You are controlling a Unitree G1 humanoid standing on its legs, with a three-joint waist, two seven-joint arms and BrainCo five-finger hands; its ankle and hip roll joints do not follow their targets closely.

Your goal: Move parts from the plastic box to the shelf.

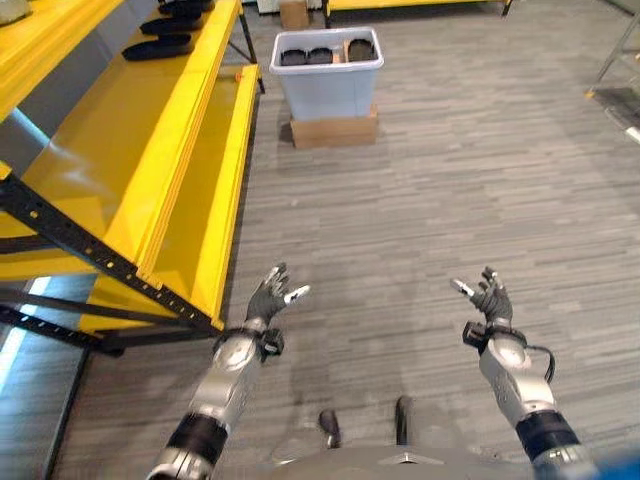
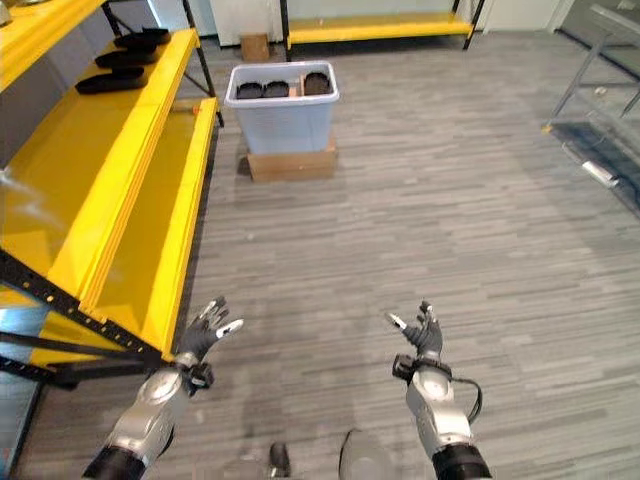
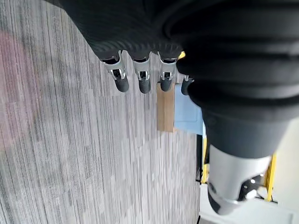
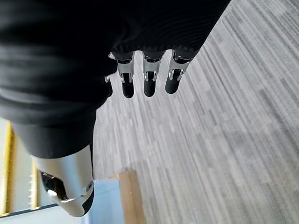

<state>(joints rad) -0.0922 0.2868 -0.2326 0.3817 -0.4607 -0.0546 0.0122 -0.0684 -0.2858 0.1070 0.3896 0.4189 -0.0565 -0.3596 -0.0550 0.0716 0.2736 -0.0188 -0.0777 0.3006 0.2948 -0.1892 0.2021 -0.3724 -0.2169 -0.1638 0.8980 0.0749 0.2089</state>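
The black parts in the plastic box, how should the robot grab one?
Probably from above, by an upper edge. The black parts stand side by side inside the open-topped plastic box, whose walls block the sides. The box sits on a cardboard box far across the floor; the left hand and right hand are open and empty.

Shelf (image 1: pixel 170 150): bright yellow boards on a black perforated frame. Box (image 1: pixel 330 85): pale blue-grey plastic, holding black parts (image 1: pixel 308 56). Further black parts (image 1: pixel 158 46) lie on the shelf. Carton (image 1: pixel 335 131) beneath the box: plain brown. Floor (image 1: pixel 450 190): grey, streaked plank pattern.
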